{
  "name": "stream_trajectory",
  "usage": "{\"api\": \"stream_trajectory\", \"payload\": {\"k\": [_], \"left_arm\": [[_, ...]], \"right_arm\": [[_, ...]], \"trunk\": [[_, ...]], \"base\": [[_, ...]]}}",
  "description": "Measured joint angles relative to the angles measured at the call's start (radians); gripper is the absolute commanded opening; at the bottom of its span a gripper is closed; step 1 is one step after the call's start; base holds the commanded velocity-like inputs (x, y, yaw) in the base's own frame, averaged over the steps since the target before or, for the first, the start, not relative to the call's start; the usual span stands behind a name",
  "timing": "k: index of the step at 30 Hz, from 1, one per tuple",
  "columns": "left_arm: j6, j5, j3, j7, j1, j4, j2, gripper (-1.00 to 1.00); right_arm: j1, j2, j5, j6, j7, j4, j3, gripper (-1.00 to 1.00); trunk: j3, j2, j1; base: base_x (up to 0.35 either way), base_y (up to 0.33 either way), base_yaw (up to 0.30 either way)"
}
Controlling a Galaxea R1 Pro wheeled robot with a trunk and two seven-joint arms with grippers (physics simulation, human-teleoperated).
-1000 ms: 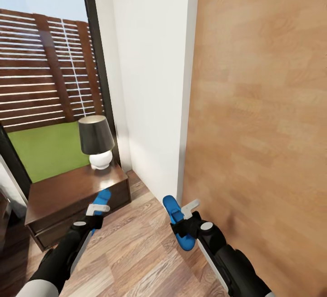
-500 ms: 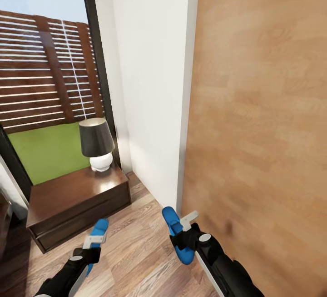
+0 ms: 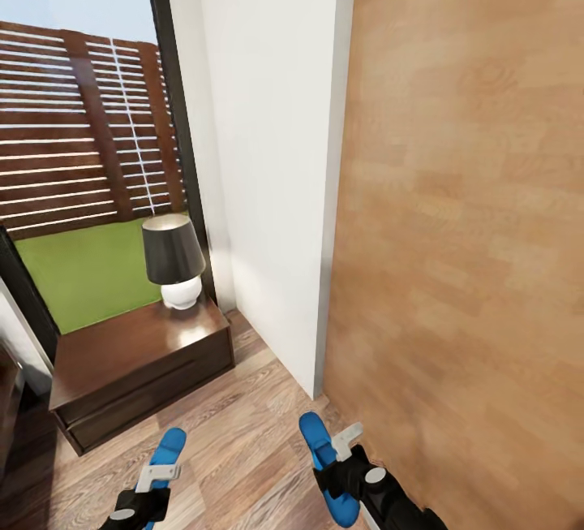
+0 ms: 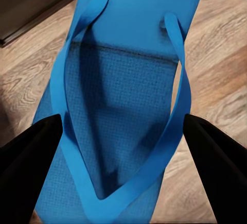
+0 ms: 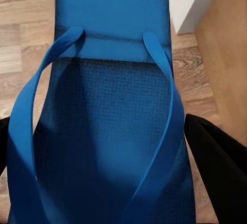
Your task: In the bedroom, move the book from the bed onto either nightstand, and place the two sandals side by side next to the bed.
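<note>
Each arm carries one blue sandal low in the head view. The left end effector (image 3: 154,477) pinches the left sandal (image 3: 165,453) at lower left of the frame; in the left wrist view its dark fingers (image 4: 31,152) sit at either edge of the sole (image 4: 118,105). The right end effector (image 3: 347,453) pinches the right sandal (image 3: 324,465) at lower centre; its wrist view shows the sole (image 5: 108,121) between dark fingers (image 5: 221,162). Both sandals hang above the wood floor (image 3: 235,441).

The step in hand looks like carrying the pair to the bed. To do it well, keep both grips firm and the soles level, bring them to the floor beside the bed, toes pointing the same way, edges close and parallel, then let go only once they lie flat.

A nightstand (image 3: 138,368) with a black-shaded lamp (image 3: 172,258) stands at lower left, before a window (image 3: 81,140). A white wall (image 3: 268,148) fills the centre and a brown door (image 3: 470,230) the right, close to the right arm; turning could brush it
</note>
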Motion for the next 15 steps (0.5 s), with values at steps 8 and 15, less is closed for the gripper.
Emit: {"api": "stream_trajectory", "payload": {"k": [8, 15], "left_arm": [[-0.049, 0.000, 0.000, 0.000, 0.023, 0.059, -0.001, -1.00], [-0.085, 0.007, 0.000, 0.000, 0.045, 0.065, 0.001, -1.00]], "right_arm": [[0.001, 0.003, -0.001, -0.132, 0.000, 0.184, -0.001, -1.00], [0.001, 0.005, -0.003, -0.215, 0.001, 0.309, -0.003, -1.00]], "trunk": [[0.025, 0.056, -0.031], [0.047, 0.105, -0.058]], "base": [[0.000, 0.000, 0.000], [0.000, 0.000, 0.000]]}}
